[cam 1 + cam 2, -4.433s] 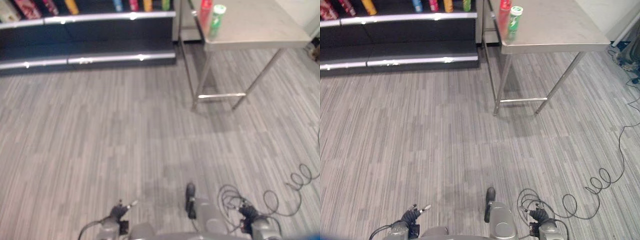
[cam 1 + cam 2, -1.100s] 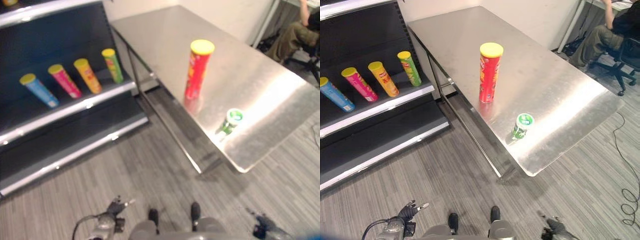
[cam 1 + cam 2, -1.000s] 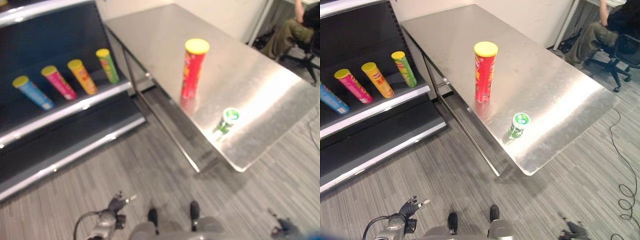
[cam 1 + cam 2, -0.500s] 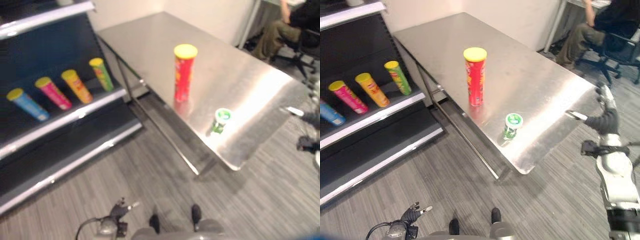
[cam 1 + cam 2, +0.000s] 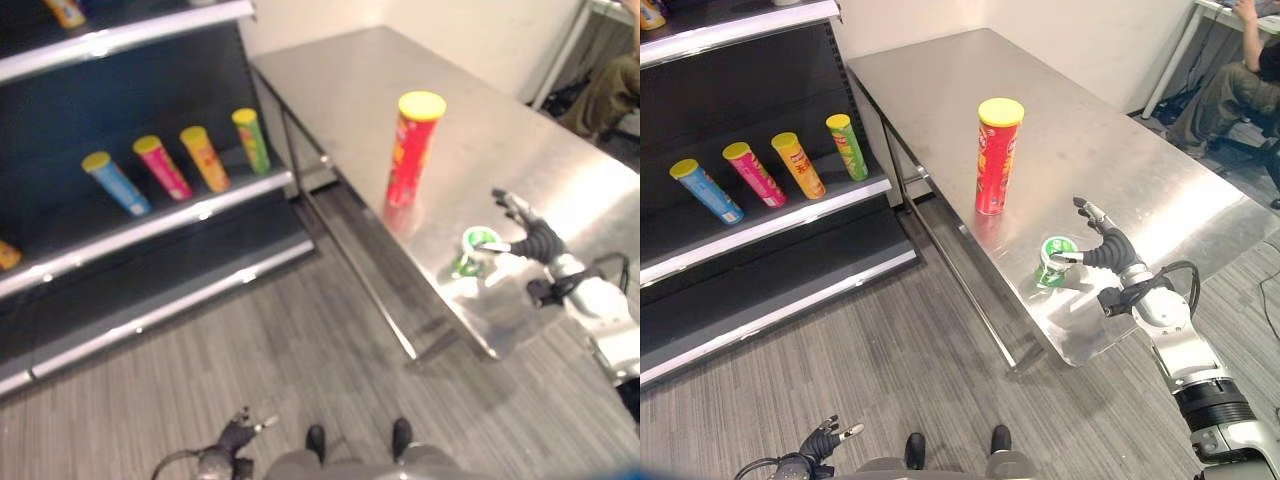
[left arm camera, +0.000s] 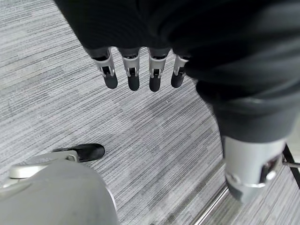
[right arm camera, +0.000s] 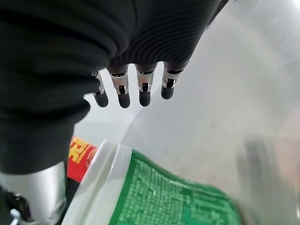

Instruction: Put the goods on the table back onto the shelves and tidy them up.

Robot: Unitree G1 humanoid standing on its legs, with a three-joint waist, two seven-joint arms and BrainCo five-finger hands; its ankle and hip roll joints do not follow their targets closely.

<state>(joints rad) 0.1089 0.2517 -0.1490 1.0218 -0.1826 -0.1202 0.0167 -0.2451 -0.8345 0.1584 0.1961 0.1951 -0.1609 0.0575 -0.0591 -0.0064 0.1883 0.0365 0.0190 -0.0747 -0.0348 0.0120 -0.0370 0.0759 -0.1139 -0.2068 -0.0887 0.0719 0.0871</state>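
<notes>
- The robot's left hand [image 5: 826,437] hangs low over the grey floor [image 5: 890,340], fingers [image 6: 133,77] straight and holding nothing.
- On the steel table [image 5: 1080,110], the right hand [image 5: 1110,248] hovers beside the short green can [image 5: 1055,260] near the table's front edge, fingers [image 7: 123,92] spread and relaxed; the thumb tip seems to touch the can's rim, though contact is hard to judge.
- Just beyond it on the table, a tall red can with a yellow lid [image 5: 996,155] stands upright.
- To the left, four cans stand on the dark shelf [image 5: 760,232]: blue [image 5: 704,191], pink [image 5: 753,174], orange [image 5: 798,165] and green [image 5: 847,147].
- At the far right, a seated person [image 5: 1240,80] occupies an office chair.
</notes>
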